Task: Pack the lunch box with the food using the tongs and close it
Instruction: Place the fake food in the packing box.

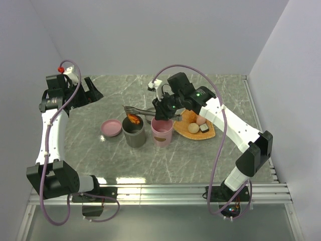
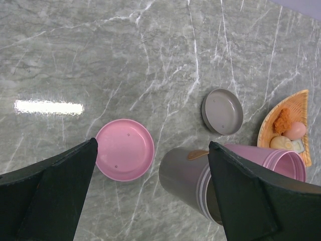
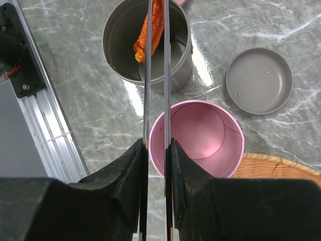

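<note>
Over the tall grey cylindrical container (image 3: 115,60), the thin silver metal tongs (image 3: 167,90) and orange-brown sausage piece (image 3: 145,42) were cut off at top — tips unseen.

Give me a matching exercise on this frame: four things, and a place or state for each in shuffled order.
1 grey cup
2 pink cup
3 pink lid
4 tray

a empty
b holds balls
c lies flat, left of both cups
d tongs hold an orange piece at its mouth

Pairs: 1-d, 2-a, 3-c, 4-b

White arms (image 1: 50,131), black joints (image 1: 52,179), mauve cables (image 1: 218,155)
</note>
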`<state>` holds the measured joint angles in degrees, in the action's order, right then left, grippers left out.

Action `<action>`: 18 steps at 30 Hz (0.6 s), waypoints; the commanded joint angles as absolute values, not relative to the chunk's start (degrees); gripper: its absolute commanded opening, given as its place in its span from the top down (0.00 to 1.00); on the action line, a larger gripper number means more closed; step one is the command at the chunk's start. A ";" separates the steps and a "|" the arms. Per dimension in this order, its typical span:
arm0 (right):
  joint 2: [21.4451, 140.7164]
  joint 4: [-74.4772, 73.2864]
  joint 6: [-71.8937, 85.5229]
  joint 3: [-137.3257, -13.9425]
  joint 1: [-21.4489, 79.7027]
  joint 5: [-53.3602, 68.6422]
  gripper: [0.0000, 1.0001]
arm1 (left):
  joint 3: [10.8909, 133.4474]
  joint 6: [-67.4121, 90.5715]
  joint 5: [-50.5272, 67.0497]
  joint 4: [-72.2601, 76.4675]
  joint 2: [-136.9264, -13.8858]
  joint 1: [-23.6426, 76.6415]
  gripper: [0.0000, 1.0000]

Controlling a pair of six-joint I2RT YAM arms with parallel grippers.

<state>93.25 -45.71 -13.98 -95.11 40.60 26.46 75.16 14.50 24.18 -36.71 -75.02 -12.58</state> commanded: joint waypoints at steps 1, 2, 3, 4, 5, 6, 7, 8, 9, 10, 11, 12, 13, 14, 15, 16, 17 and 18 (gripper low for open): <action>92.02 -44.03 -14.59 -96.06 40.87 27.60 0.69 | 77.17 14.50 25.31 -36.04 -75.50 -12.92 0.01; 91.93 -44.03 -14.59 -95.98 40.96 27.68 0.68 | 77.17 14.50 25.31 -36.04 -75.50 -12.92 0.01; 91.93 -44.03 -14.50 -95.89 40.87 27.69 0.64 | 77.25 14.50 25.40 -36.04 -75.50 -12.92 0.01; 91.85 -44.12 -14.59 -95.80 40.87 27.69 0.64 | 77.26 14.50 25.31 -36.04 -75.50 -12.83 0.01; 91.76 -44.03 -14.59 -95.80 40.96 27.69 0.63 | 77.26 14.50 25.31 -36.04 -75.59 -12.92 0.01; 91.76 -44.12 -14.50 -95.80 40.96 27.69 0.63 | 77.26 14.50 25.49 -36.04 -75.50 -12.83 0.01; 91.76 -44.21 -14.50 -95.97 40.96 27.77 0.61 | 77.26 14.50 25.40 -36.04 -75.59 -12.83 0.01; 91.76 -44.38 -14.50 -96.06 40.96 27.95 0.59 | 77.17 14.50 25.31 -36.04 -75.50 -12.83 0.01; 91.76 -44.47 -14.41 -96.24 40.96 28.12 0.56 | 77.17 14.41 25.49 -36.04 -75.59 -12.83 0.01; 91.76 -44.56 -14.41 -96.41 40.96 28.21 0.55 | 77.08 14.41 25.40 -36.04 -75.50 -12.83 0.01; 91.76 -44.65 -14.41 -96.42 41.04 28.21 0.55 | 77.08 14.41 25.40 -36.04 -75.50 -12.83 0.00; 91.67 -44.65 -14.24 -96.59 40.87 27.95 0.56 | 77.08 14.41 25.49 -36.04 -75.50 -12.83 0.01; 91.76 -44.82 -14.24 -96.94 40.96 27.86 0.57 | 77.08 14.41 25.40 -36.04 -75.41 -12.92 0.01; 91.76 -45.09 -14.24 -97.12 40.96 27.77 0.58 | 77.08 14.33 25.49 -36.12 -75.41 -12.92 0.01; 91.84 -45.35 -14.33 -97.38 40.96 27.69 0.62 | 77.17 14.33 25.40 -36.12 -75.41 -12.83 0.01; 91.76 -45.87 -14.33 -97.90 40.96 28.21 0.63 | 77.25 14.24 25.40 -36.21 -75.41 -12.83 0.01; 91.67 -46.14 -14.50 -98.17 40.87 28.30 0.64 | 77.26 14.24 25.40 -36.21 -75.41 -12.92 0.01; 91.15 -46.49 -14.68 -98.43 40.78 28.21 0.65 | 77.34 14.24 25.49 -36.21 -75.41 -12.83 0.01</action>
<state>93.25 -46.35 -14.33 -95.39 40.62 27.11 75.16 14.50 24.21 -36.73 -75.85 -12.58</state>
